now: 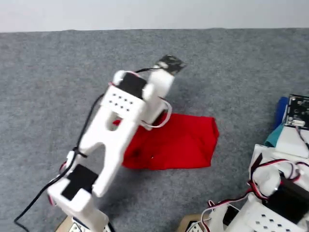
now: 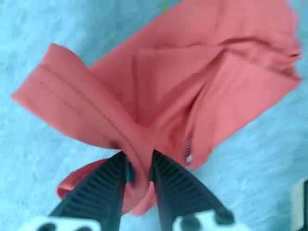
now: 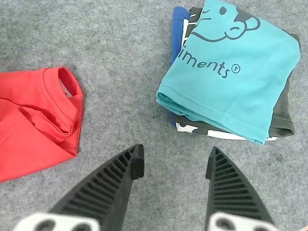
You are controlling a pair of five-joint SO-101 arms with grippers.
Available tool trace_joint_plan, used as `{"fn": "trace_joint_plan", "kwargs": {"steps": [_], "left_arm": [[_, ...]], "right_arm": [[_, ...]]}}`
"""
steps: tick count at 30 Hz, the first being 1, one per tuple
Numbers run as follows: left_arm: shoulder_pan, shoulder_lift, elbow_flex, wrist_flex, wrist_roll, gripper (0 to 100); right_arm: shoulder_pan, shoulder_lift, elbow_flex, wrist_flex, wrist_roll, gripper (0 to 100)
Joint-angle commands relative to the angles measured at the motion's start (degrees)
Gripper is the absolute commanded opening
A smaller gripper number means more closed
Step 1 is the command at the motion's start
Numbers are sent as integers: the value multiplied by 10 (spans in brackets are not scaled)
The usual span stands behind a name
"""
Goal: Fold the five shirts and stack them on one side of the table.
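**A:** One garment is off the pile: the red shirt [image 1: 178,142], partly folded in the middle of the table [image 1: 48,72]. Where is the grip?

**B:** The left pincer [image 2: 139,175] is clamped on a bunched fold at one end of it. The rest of the cloth spreads away from the fingers, towards the stack.

**A:** And the other one?

**B:** The right pincer [image 3: 173,166] hangs over bare table with its fingers partly open and nothing in them. It sits between the red shirt and the stack [image 3: 179,29], which is topped by the teal shirt [image 3: 231,72] at the table's right edge.

**A:** Which way does the red one run?

**B:** Its long axis lies across the table, from the left arm [image 1: 116,140] towards the stack. The collar [image 3: 67,84] is at the end facing the stack, and the gripped fold is at the opposite end.

**A:** So the next fold?

**B:** My guess is that it goes along that axis, carrying the held end over towards the collar. The left arm is already on it, and the right is nearer the collar end, so it could pin that down.
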Motion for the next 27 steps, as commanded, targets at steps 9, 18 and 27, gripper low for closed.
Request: {"fn": "trace_joint_plan", "kwargs": {"steps": [9, 18, 27], "left_arm": [[126, 136, -192, 16, 19, 4], [167, 246, -304, 16, 35, 4], [193, 372, -418, 16, 54, 66]], "right_arm": [[6, -1, 20, 1, 5, 212], [6, -1, 21, 1, 5, 212], [3, -1, 21, 1, 5, 212]]}}
